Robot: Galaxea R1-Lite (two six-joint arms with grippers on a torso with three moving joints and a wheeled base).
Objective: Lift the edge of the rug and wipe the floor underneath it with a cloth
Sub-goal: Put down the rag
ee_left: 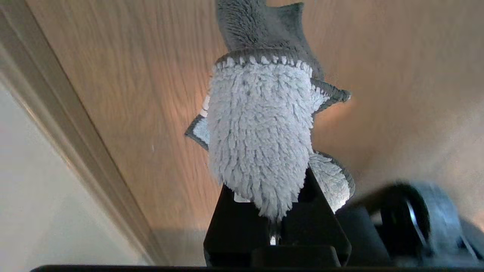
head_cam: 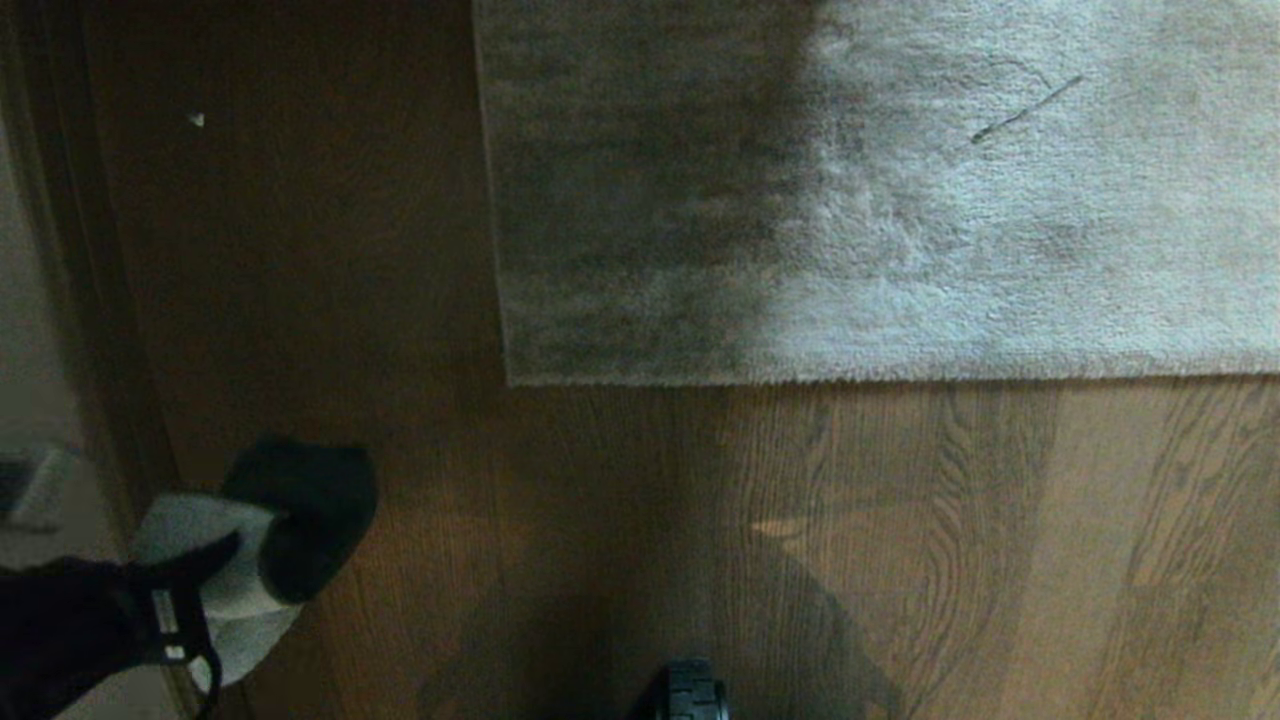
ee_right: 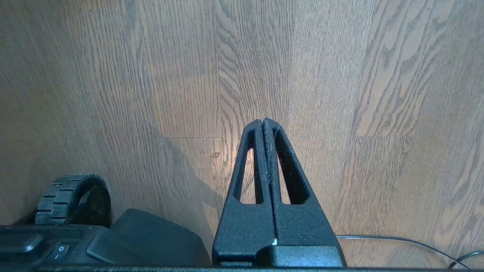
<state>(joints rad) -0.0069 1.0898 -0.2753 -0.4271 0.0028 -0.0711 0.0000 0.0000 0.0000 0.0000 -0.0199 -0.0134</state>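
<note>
The left gripper (ee_left: 278,211) was clamped on the cloth (ee_left: 261,132), a small shaggy rag of whitish microfibre with a grey stitched border, which draped over the black fingers and hid most of them. In the head view this gripper (head_cam: 215,590) sat low at the near left, with the cloth (head_cam: 200,530) showing pale against its dark body, well apart from the rug. The right gripper (ee_right: 266,128) hung above bare boards with its two black triangular fingers pressed together and nothing between them; it did not show in the head view.

The floor (head_cam: 900,540) was dark brown wood with wavy grain and a slight gloss, lighter to the right where light fell on it and shadowed to the left. The rug edge (head_cam: 850,380) ran straight across the middle of the scene and turned at a corner (head_cam: 510,382) left of centre, lying flat on the boards. The rug's pile was plush and pale grey-beige, its left part in shadow, with a thin dark streak (head_cam: 1025,110) on it at the far right. Along the far left ran a pale baseboard (ee_left: 75,143) and wall. A ribbed black wheel (ee_right: 68,198) of the base stood near the right gripper, and a thin cable (ee_right: 397,241) lay on the floor.
</note>
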